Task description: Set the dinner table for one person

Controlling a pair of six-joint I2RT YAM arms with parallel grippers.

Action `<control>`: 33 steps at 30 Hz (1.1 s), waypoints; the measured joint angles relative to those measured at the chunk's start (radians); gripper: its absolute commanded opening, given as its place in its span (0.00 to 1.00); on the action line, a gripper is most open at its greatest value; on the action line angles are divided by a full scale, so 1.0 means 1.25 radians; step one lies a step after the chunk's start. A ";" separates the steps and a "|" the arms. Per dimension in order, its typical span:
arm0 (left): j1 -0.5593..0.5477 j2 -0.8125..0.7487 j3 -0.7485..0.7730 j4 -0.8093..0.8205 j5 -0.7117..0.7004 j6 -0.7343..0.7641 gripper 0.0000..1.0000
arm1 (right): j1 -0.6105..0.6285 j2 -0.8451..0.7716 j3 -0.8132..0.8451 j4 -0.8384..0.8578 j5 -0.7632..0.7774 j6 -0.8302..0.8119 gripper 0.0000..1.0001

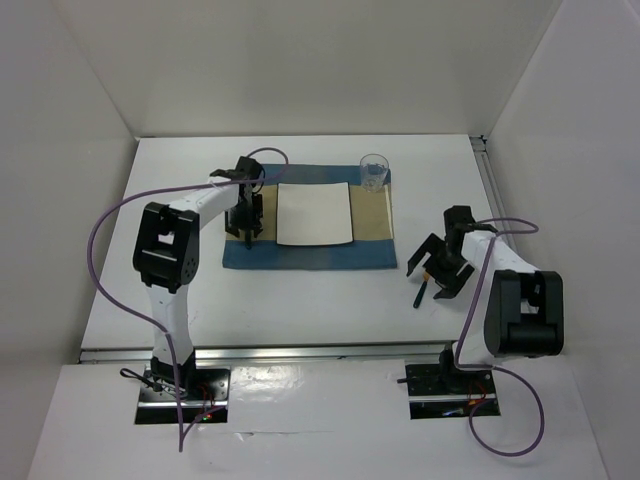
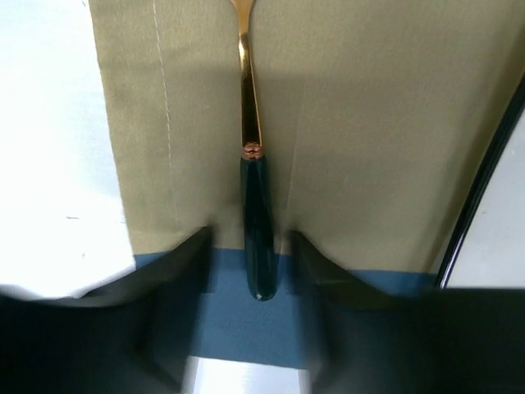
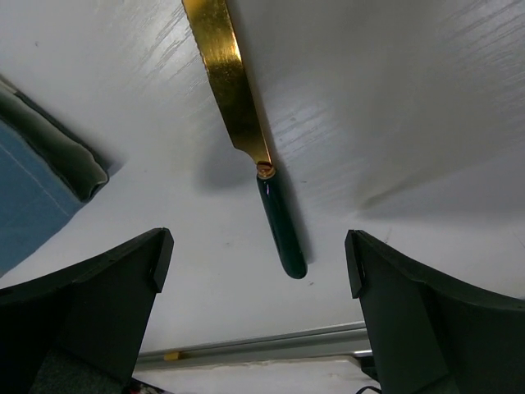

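Observation:
The white dinner table (image 1: 300, 305) holds a blue-and-tan placemat (image 1: 300, 255) with a white square plate (image 1: 314, 213) and a clear glass (image 1: 374, 172) on it. My left gripper (image 1: 246, 230) hangs low over the mat's left tan band. In the left wrist view it (image 2: 250, 254) is open, its fingers either side of the dark green handle of a gold utensil (image 2: 259, 222) lying on the mat; the utensil's head is out of frame. My right gripper (image 1: 432, 276) is wide open over a gold knife (image 3: 279, 226) with a green handle, lying on the bare table (image 3: 394, 98) right of the mat.
A metal rail (image 1: 300, 351) runs along the table's near edge and shows in the right wrist view (image 3: 262, 345). White walls enclose the left, back and right sides. The mat's corner (image 3: 41, 180) lies left of the knife. The plate's edge (image 2: 500, 238) is just right of the left gripper.

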 measured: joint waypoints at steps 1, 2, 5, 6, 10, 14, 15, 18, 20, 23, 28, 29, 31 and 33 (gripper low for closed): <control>0.000 0.000 0.006 -0.008 -0.001 0.002 0.67 | 0.000 0.008 0.000 0.003 0.000 -0.002 0.99; 0.000 -0.001 0.013 -0.015 -0.002 -0.001 0.67 | 0.000 0.015 0.000 0.006 0.000 -0.002 0.97; 0.000 -0.005 0.033 -0.024 -0.004 0.000 0.67 | 0.000 0.033 0.000 0.013 0.000 -0.008 0.92; 0.000 -0.006 0.037 -0.028 -0.005 0.000 0.67 | 0.000 0.038 0.000 0.013 0.002 -0.010 0.89; 0.000 -0.024 0.061 -0.051 -0.002 0.000 0.67 | 0.000 0.043 0.000 0.016 0.006 -0.015 0.82; 0.000 -0.056 0.097 -0.083 0.005 0.000 0.67 | 0.000 0.043 -0.018 0.026 0.006 -0.016 0.67; 0.000 -0.066 0.106 -0.090 0.006 0.000 0.67 | 0.000 0.043 -0.024 0.028 0.005 -0.017 0.66; 0.000 -0.098 0.148 -0.116 0.009 0.000 0.67 | -0.001 0.044 -0.029 0.027 0.007 -0.011 0.59; 0.000 -0.118 0.178 -0.127 0.010 0.000 0.67 | -0.001 0.044 -0.030 0.027 0.009 -0.008 0.53; 0.000 -0.146 0.214 -0.143 0.012 0.000 0.66 | -0.001 0.048 -0.030 0.027 0.018 -0.003 0.38; 0.000 -0.192 0.237 -0.162 0.032 0.000 0.66 | -0.002 0.048 -0.029 0.030 0.030 0.009 0.15; 0.001 -0.199 0.237 -0.166 0.036 0.000 0.66 | -0.002 0.046 -0.027 0.029 0.033 0.007 0.09; 0.002 -0.212 0.237 -0.172 0.046 0.000 0.66 | -0.001 0.044 -0.016 0.023 0.047 -0.002 0.09; 0.002 -0.221 0.237 -0.180 0.052 0.000 0.66 | 0.006 0.037 0.018 0.009 0.057 -0.028 0.08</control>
